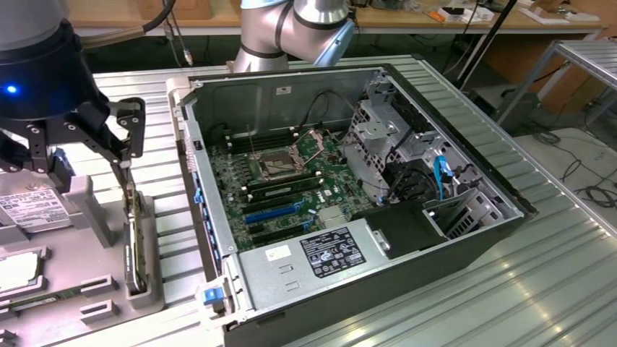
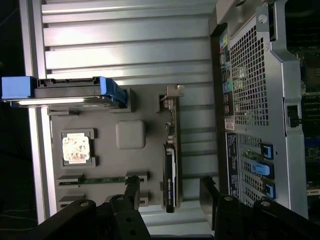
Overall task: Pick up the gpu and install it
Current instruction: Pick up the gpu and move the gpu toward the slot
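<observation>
The gpu (image 2: pixel 171 165) stands on its edge in a slot of the grey holder tray (image 2: pixel 150 107), its silver bracket (image 2: pixel 175 97) at one end. In the exterior view the gpu (image 1: pixel 136 238) is a thin dark card at the tray's right side, by the open computer case (image 1: pixel 318 253). My gripper (image 2: pixel 170 192) hangs open above it. One black finger (image 2: pixel 132 192) lies on each side of the card's line and nothing is held. In the exterior view the gripper (image 1: pixel 97 155) sits at the upper left, over the tray.
The tray also holds a hard drive with blue rails (image 2: pixel 65 92), a processor chip (image 2: pixel 76 148) and a narrow green memory stick (image 2: pixel 100 179). The case lies on its side on a ribbed metal table (image 1: pixel 540 289), its motherboard (image 1: pixel 279 181) exposed, with blue card slots (image 1: pixel 274 212).
</observation>
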Tool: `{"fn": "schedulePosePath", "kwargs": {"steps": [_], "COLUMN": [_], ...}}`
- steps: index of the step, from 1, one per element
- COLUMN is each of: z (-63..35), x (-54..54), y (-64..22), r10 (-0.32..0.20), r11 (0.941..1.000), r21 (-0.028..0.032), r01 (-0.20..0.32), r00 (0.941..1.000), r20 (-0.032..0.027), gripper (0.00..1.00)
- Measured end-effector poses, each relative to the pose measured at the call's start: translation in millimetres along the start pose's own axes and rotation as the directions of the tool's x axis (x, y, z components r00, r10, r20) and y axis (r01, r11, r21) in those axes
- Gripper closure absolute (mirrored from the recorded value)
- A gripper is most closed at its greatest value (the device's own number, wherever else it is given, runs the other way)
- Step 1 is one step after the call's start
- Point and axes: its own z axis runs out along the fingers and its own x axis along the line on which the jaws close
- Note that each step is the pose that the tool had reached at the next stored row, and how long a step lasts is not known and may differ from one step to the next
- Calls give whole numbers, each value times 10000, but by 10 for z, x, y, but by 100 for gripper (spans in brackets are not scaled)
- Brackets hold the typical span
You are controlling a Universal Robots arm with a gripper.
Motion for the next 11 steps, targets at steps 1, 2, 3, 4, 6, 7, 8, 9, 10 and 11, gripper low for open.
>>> {"fn": "schedulePosePath", "kwargs": {"steps": [1,2,3,4,6,7,8,9,10,11], "z": [1,3,3,6,8,10,11,13,14,16], "x": [1,2,3,5,7,8,9,11,12,14], "y": [-2,-4,-6,-8,-11,-13,-14,-16,-17,-19], "r10": [0,0,0,0,0,0,-1,0,-1,-1], "r11": [10000,10000,10000,10000,10000,10000,10000,10000,10000,10000], "r21": [0,1,1,2,5,6,7,8,10,11], "r01": [0,0,0,0,0,0,1,0,1,1], "r00": [10000,10000,10000,10000,10000,10000,10000,10000,10000,10000], "r20": [0,-1,-1,0,0,0,-1,0,0,0], "gripper": [40,40,40,40,40,40,40,40,40,40]}}
